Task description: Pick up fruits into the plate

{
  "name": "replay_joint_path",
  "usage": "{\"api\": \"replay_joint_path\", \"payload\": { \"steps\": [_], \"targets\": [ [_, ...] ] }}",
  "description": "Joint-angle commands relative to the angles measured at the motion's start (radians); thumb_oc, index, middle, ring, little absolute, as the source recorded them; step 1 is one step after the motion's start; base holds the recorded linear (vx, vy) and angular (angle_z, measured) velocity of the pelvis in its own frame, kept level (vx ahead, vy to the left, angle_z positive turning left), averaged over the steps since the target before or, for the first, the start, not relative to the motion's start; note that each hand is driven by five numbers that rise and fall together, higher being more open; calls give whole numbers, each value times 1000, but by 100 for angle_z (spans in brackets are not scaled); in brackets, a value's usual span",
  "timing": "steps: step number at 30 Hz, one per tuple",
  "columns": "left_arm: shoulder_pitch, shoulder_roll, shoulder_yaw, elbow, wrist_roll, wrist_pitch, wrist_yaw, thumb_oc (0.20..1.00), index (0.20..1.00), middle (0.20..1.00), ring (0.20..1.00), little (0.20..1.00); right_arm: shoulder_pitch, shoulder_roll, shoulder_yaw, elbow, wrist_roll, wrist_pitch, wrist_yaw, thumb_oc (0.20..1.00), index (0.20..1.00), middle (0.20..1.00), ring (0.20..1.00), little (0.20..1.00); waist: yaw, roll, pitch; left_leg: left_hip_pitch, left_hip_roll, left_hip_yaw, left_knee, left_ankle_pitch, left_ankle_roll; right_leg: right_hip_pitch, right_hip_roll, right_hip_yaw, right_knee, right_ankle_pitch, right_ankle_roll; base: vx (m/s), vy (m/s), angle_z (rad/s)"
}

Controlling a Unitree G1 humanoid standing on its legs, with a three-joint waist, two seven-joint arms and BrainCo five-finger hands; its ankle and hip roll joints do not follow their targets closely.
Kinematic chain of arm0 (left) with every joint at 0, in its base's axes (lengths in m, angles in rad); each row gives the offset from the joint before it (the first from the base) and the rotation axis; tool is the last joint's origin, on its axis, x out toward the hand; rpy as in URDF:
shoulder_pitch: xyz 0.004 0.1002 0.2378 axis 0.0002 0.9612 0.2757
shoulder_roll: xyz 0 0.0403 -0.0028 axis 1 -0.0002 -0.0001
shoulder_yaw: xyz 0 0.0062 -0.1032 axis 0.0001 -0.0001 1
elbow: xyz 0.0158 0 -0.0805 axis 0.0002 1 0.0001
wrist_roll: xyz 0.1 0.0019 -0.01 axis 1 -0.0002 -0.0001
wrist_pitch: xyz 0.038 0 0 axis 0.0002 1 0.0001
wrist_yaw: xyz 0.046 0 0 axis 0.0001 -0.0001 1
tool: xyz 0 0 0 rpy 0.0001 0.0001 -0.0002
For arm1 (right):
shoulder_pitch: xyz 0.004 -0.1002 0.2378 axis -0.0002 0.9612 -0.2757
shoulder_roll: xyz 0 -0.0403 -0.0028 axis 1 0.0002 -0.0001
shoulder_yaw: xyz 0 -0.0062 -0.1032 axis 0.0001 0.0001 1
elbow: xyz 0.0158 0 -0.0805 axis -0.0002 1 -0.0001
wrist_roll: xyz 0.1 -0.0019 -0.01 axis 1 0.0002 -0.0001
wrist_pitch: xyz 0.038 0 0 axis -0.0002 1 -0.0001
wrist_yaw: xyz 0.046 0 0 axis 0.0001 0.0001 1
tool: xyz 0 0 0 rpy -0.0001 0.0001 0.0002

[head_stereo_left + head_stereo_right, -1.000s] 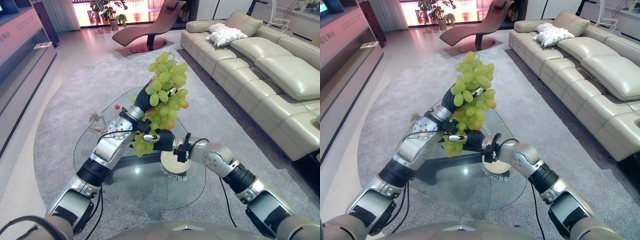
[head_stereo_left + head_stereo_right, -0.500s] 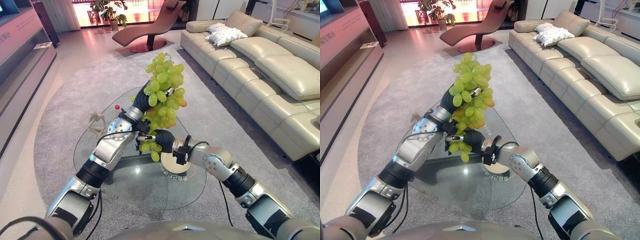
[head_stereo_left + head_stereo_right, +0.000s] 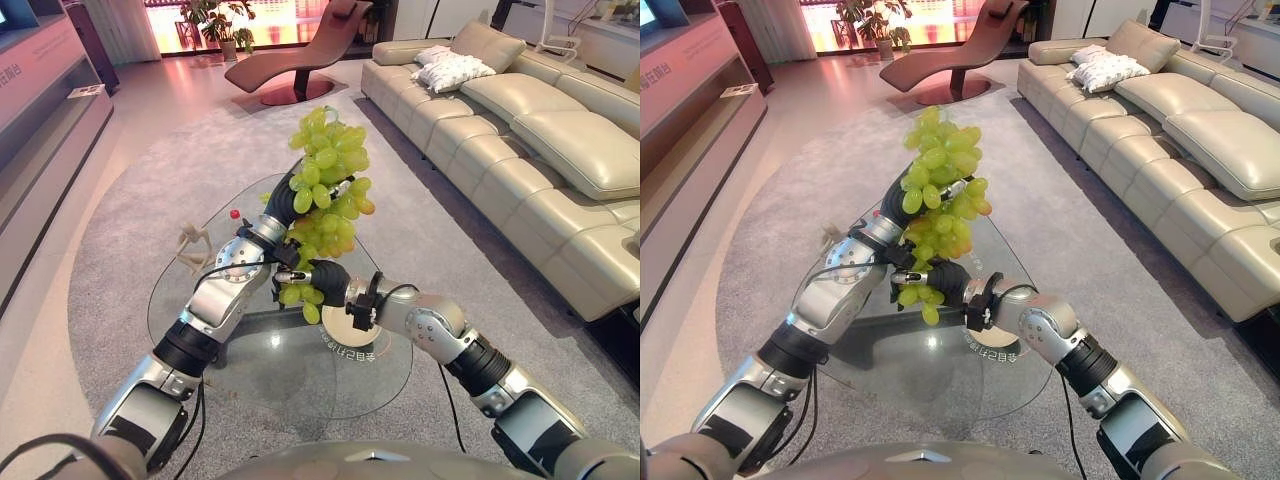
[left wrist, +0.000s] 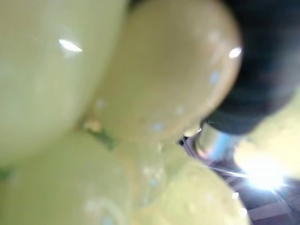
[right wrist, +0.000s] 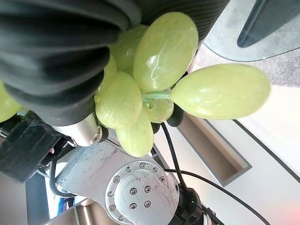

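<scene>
Grapes [image 3: 328, 170] clamped in left hand [image 3: 285, 200], right hand [image 3: 322, 280] gripping bunch's lower end, above plate [image 3: 350, 335].

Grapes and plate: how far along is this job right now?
Done: the grapes are off the glass table. In hand: the left hand holds the bunch up high, and the right hand grips its lower end; both hands' fingers curl around grapes. Left: the bunch is not yet on the plate, which sits on the table below the right wrist.
</scene>
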Motion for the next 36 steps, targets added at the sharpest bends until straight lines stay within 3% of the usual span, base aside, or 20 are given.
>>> {"api": "replay_joint_path", "payload": {
  "steps": [1,17,25,29,36],
  "targets": [
    [-44,20,35,62,-18,-53,-36,1000,1000,1000,1000,1000,-74,63,-123,-148,5,-130,6,200,200,200,200,200,-2,-36,23,-21,-16,-5,30,-74,30,27,-63,-81,60,-61,24,0,0,0],
    [16,87,76,58,-22,-43,-153,1000,1000,1000,1000,1000,-44,-2,-236,-156,-33,-220,-18,200,200,200,200,200,-8,-27,25,-18,-16,-4,32,-79,30,26,-62,-68,61,-61,26,0,0,0],
    [91,190,109,122,68,40,-286,1000,1000,1000,1000,1000,1,-56,-318,-149,-49,-235,-28,200,200,200,200,200,-5,-15,32,-23,-18,-7,33,-79,31,22,-62,-70,63,-64,26,0,0,0],
    [129,212,128,167,65,45,-288,1000,1000,1000,1000,1000,24,-77,-335,-135,-63,-236,-31,200,200,200,200,200,-3,-11,37,-24,-19,-8,35,-80,32,21,-62,-71,64,-65,26,5,9,1],
    [279,126,209,392,76,10,-127,1000,1000,1000,1000,1000,96,-105,-385,-45,-142,-236,-33,200,200,200,200,200,8,-16,64,-44,-23,-16,48,-82,34,6,-61,-73,73,-69,21,7,11,4]
  ]
}}
